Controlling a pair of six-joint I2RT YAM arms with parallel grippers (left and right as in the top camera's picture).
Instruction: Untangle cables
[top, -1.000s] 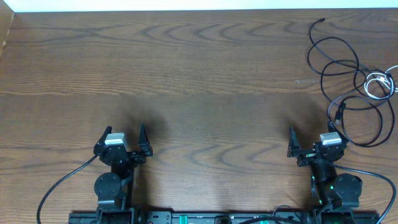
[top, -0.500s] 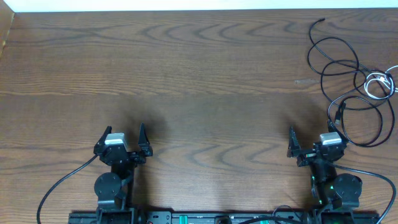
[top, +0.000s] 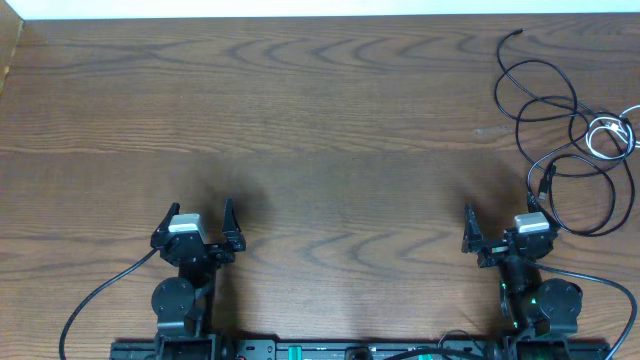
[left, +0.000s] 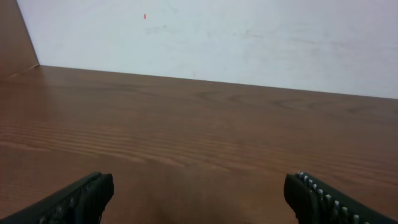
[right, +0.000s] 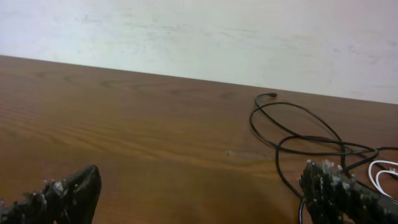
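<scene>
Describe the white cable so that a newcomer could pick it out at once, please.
In the overhead view, go to the top right corner of the wooden table, where a long black cable sprawls in wide loops. At that tangle's right side, by the picture's edge, lies the white cable: a small tight coil, the only pale cord.

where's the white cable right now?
Overhead view: the white cable sits at the right edge of the table, bunched among the black cable loops, ahead and to the right of the right claw.
</scene>
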